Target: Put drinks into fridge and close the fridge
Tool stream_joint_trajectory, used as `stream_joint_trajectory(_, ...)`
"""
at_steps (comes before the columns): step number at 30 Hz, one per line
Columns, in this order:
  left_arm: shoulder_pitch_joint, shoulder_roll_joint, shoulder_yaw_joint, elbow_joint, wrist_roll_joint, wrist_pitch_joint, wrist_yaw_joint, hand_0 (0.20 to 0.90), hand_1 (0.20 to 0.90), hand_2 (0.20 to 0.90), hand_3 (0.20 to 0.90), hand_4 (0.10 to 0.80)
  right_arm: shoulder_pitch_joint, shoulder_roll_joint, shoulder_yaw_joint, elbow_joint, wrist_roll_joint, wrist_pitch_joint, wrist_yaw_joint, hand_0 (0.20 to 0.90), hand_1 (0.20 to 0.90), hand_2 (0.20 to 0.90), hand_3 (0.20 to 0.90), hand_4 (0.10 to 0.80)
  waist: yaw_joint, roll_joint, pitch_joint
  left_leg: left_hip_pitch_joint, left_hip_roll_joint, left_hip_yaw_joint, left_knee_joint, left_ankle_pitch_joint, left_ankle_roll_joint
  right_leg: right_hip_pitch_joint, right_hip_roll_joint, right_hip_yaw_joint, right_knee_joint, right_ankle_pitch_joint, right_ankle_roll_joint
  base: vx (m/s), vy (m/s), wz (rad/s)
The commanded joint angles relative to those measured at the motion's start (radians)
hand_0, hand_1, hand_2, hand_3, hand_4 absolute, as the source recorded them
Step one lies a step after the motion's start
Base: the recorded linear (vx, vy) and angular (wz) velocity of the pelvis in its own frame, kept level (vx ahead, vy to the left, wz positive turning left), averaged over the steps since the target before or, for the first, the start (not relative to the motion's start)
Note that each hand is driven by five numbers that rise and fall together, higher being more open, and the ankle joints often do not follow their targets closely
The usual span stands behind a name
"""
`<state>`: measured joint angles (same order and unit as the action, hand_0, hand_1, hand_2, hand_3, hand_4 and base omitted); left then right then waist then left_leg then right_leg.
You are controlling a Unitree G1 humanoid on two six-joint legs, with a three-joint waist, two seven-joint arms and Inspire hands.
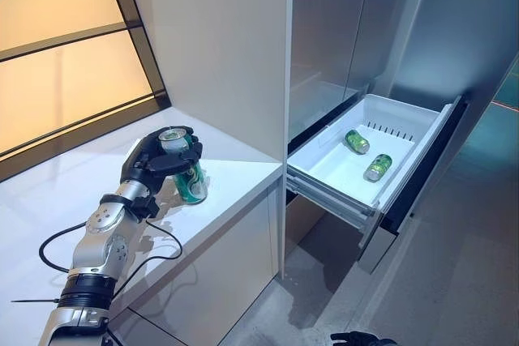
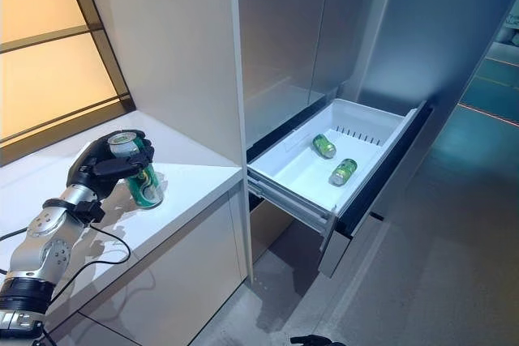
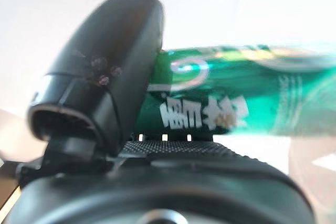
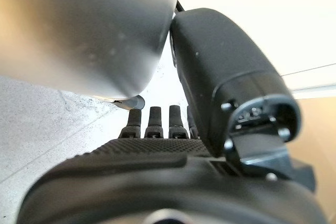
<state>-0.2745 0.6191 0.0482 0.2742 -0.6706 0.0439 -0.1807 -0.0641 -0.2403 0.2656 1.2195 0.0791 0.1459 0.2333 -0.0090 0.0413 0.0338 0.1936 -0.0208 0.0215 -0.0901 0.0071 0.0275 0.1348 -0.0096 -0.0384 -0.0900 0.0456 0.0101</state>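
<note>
My left hand [image 1: 154, 164] is shut on a green can [image 1: 191, 182] and holds it upright just above the white counter [image 1: 235, 169], near its right end. In the left wrist view the can [image 3: 236, 103] lies between the thumb [image 3: 105, 72] and the fingers. The fridge's lower drawer [image 1: 405, 131] stands pulled out to the right of the counter. Two green cans [image 1: 357, 141] [image 1: 378, 168] lie on their sides in its white bin. My right hand [image 1: 361, 338] hangs low by the floor, fingers [image 4: 157, 121] relaxed and empty.
A white cabinet side panel [image 1: 235, 46] rises between the counter and the steel fridge front [image 1: 340, 30]. The drawer's dark front [image 1: 422, 176] juts out over the grey floor [image 1: 454, 265]. An amber window [image 1: 65, 54] runs behind the counter.
</note>
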Motion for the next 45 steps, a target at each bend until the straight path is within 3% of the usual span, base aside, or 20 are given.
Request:
stream_joint_trajectory(1, -0.228, 0.071, 0.034, -0.006, -0.028, -0.111, 0.016, 0.300, 0.300, 0.300, 0.200, 0.100, 0.048, -0.011, 0.050, 0.071, -0.006, 0.009, 0.010, 0.900, 0.900, 0.900, 0.900, 0.800, -0.030, -0.010, -0.027, 0.007, -0.029, 0.018, 0.015, -0.065, 0.016, 0.012, -0.029, 0.023, 0.055, -0.046, 0.044, 0.000, 0.000, 0.00)
stream_joint_trajectory(7, -0.241, 0.070, 0.021, -0.022, -0.029, -0.128, 0.014, 0.300, 0.300, 0.300, 0.200, 0.100, 0.042, -0.017, 0.051, 0.041, 0.053, -0.012, 0.012, 0.900, 0.900, 0.900, 0.900, 0.800, -0.033, -0.013, -0.026, 0.006, -0.028, 0.018, 0.015, -0.064, 0.015, 0.011, -0.027, 0.026, 0.054, -0.043, 0.043, -0.003, -0.005, -0.03)
stream_joint_trajectory(11, -0.237, 0.061, 0.012, -0.096, -0.042, -0.150, 0.000, 0.300, 0.300, 0.300, 0.200, 0.100, 0.027, -0.026, 0.058, -0.115, 0.150, -0.018, 0.020, 0.900, 0.900, 0.900, 0.900, 0.800, -0.030, -0.017, -0.021, 0.005, -0.026, 0.016, 0.016, -0.060, 0.013, 0.012, -0.027, 0.025, 0.053, -0.039, 0.041, -0.011, -0.009, -0.06)
stream_joint_trajectory(19, -0.215, 0.026, -0.028, -0.288, -0.079, -0.221, -0.051, 0.300, 0.300, 0.300, 0.200, 0.100, 0.052, -0.036, 0.084, -0.759, 0.245, 0.037, 0.065, 0.900, 0.900, 0.900, 0.900, 0.800, -0.045, -0.035, -0.007, -0.002, -0.022, 0.015, 0.014, -0.050, 0.011, 0.005, -0.027, 0.023, 0.056, -0.037, 0.038, -0.022, -0.012, -0.01)
stream_joint_trajectory(23, -0.174, 0.011, -0.061, -0.393, -0.085, -0.274, -0.111, 0.300, 0.300, 0.300, 0.200, 0.100, 0.017, -0.105, 0.015, -1.110, 0.371, 0.075, 0.146, 0.900, 0.900, 0.900, 0.900, 0.800, -0.051, -0.044, 0.001, -0.003, -0.023, 0.016, 0.011, -0.046, 0.009, 0.003, -0.025, 0.026, 0.057, -0.036, 0.041, -0.030, -0.008, -0.01)
stream_joint_trajectory(27, -0.153, 0.017, -0.070, -0.419, -0.123, -0.303, -0.196, 0.300, 0.300, 0.300, 0.200, 0.100, -0.069, -0.177, -0.055, -1.301, 0.528, 0.106, 0.197, 0.900, 0.900, 0.900, 0.900, 0.800, -0.050, -0.049, 0.004, -0.011, -0.023, 0.022, 0.010, -0.034, 0.009, -0.010, -0.024, 0.031, 0.061, -0.025, 0.040, -0.059, 0.000, -0.01)
stream_joint_trajectory(35, -0.161, 0.035, -0.096, -0.501, -0.190, -0.248, -0.299, 0.300, 0.300, 0.300, 0.200, 0.100, -0.199, -0.212, -0.096, -1.473, 0.666, 0.072, 0.167, 0.900, 0.900, 0.900, 0.900, 0.800, -0.044, -0.050, -0.003, -0.015, -0.023, 0.026, 0.009, -0.034, 0.014, -0.014, -0.025, 0.037, 0.057, -0.021, 0.041, -0.007, 0.000, -0.02)
stream_joint_trajectory(45, -0.216, 0.005, -0.201, -0.584, -0.244, -0.151, -0.341, 0.300, 0.300, 0.300, 0.200, 0.100, -0.288, -0.225, -0.031, -1.567, 0.690, 0.077, 0.142, 0.900, 0.900, 0.900, 0.900, 0.800, -0.040, -0.059, -0.004, -0.016, -0.023, 0.024, 0.009, -0.033, 0.016, -0.009, -0.029, 0.031, 0.049, -0.014, 0.043, 0.000, 0.000, 0.00)
